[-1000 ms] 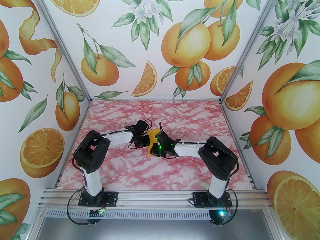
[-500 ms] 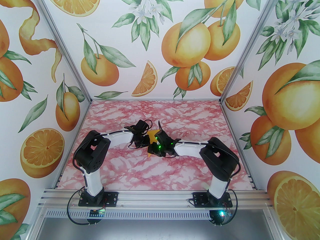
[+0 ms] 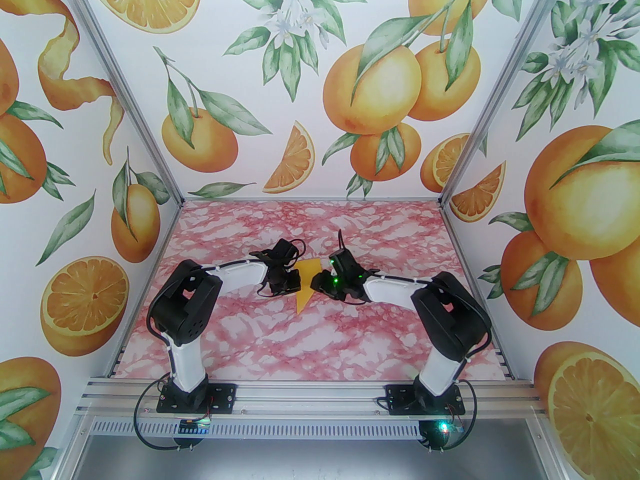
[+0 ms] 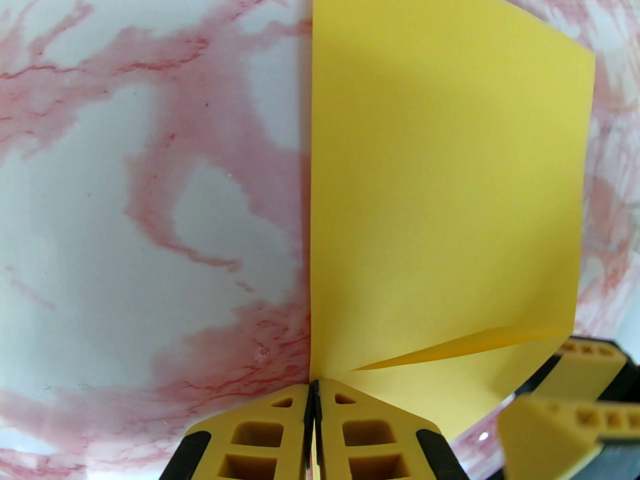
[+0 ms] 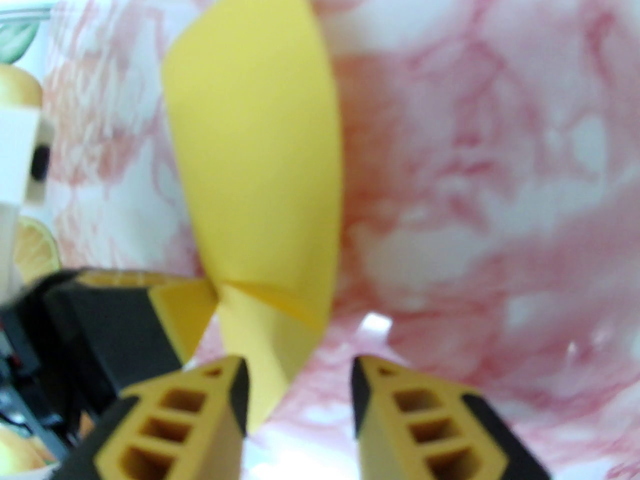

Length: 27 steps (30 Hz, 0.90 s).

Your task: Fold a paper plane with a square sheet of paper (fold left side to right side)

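While the left gripper (image 4: 312, 393) has its yellow ribbed fingers pressed together on the folded edge of the thin yellow-orange square sheet of paper (image 4: 440, 178), the right gripper (image 5: 297, 368) stands with its jaws partly apart and grips nothing. In the top view the square sheet of paper (image 3: 306, 285) sits near the middle of the pink-and-white marbled bench (image 3: 250, 338). It runs from 12 o'clock to a pointed end at 6 o'clock. The left gripper (image 3: 294, 284) is at its 9 o'clock side and the right gripper (image 3: 318, 282) at its 3 o'clock side. The sheet is doubled over on itself, and the two layers gape open at the end nearest the left gripper. One corner of the sheet reaches into the gap between the right gripper's fingers, just beside one finger; I cannot tell whether it touches.
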Available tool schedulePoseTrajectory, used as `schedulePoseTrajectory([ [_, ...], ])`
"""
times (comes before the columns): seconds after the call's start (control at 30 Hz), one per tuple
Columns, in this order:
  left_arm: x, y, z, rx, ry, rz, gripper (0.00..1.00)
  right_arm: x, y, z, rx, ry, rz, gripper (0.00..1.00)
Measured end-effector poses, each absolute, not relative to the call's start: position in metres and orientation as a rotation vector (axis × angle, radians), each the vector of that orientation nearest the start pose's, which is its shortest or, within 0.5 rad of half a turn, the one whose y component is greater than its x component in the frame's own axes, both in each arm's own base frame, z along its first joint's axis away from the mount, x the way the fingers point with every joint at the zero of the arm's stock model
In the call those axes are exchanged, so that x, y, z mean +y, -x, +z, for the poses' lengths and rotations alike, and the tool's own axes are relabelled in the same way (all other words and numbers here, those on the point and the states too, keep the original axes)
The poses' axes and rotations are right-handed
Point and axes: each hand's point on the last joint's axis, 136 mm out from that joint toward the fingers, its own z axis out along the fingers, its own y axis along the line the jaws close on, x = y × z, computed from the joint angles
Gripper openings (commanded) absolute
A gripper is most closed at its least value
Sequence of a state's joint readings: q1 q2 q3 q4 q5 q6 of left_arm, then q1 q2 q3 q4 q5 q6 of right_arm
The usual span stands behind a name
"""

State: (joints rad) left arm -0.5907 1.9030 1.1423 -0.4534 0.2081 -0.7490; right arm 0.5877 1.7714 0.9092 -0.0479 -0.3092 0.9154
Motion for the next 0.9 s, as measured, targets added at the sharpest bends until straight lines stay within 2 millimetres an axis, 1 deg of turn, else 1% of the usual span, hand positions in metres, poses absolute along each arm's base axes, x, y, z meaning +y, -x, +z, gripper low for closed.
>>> schedulePoseTrajectory([
  [0.07,-0.258,-0.320,0.011,2.932,0.177,-0.569,0.11,0.278,-0.325,0.038,2.692,-0.293,0.949,0.29],
  [0.1,-0.258,-0.320,0.011,2.932,0.176,-0.569,0.11,0.279,-0.325,0.039,2.691,-0.289,0.953,0.25],
  [0.23,-0.258,-0.320,0.011,2.934,0.175,-0.567,0.11,0.280,-0.325,0.040,2.687,-0.283,0.964,0.23],
  [0.27,-0.258,-0.320,0.011,2.934,0.174,-0.567,0.11,0.281,-0.325,0.040,2.685,-0.280,0.968,0.21],
  [0.47,-0.258,-0.321,0.011,2.935,0.165,-0.566,0.11,0.286,-0.328,0.047,2.669,-0.266,0.999,0.18],
  [0.67,-0.258,-0.320,0.011,2.934,0.154,-0.565,0.11,0.296,-0.333,0.056,2.650,-0.237,1.033,0.15],
  [0.9,-0.258,-0.320,0.011,2.934,0.151,-0.565,0.11,0.313,-0.332,0.054,2.659,-0.197,1.051,0.14],
])
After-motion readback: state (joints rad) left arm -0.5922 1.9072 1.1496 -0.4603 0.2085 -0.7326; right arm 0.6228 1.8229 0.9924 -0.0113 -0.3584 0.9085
